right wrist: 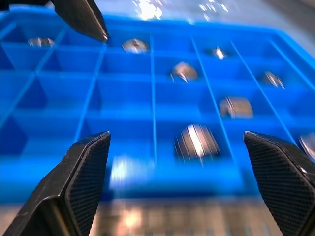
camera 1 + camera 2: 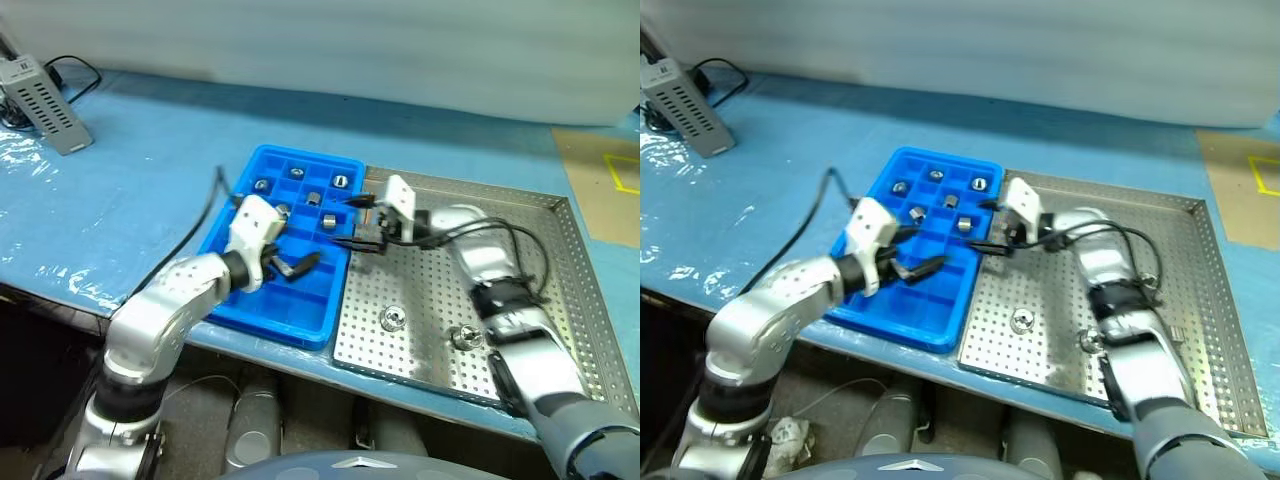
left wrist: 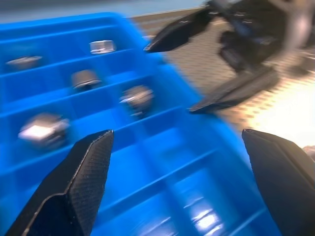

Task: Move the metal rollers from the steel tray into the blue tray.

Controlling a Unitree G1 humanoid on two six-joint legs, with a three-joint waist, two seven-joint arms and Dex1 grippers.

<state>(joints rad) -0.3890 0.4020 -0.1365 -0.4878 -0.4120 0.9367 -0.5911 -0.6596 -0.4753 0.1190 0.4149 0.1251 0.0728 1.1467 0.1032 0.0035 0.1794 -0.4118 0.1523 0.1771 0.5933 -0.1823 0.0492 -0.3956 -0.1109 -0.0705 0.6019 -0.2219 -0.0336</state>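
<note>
Bright blue tray point(image 2: 262, 300), gridded; silvery steel tray point(image 2: 560, 290), dotted with holes; shiny silver rollers point(image 2: 391, 318); light blue tabletop point(image 2: 150, 190).

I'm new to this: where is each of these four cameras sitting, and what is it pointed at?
Left eye view: on the head, looking down over both arms at the blue tray and steel tray.
Right eye view: beside it, same scene, both arms.
Left wrist view: on the left arm, along its left gripper, open over blue compartments; the right gripper shows beyond.
Right wrist view: on the right arm, along its open fingers toward rollers in compartments.
Both wrist views share the blue tray.
</note>
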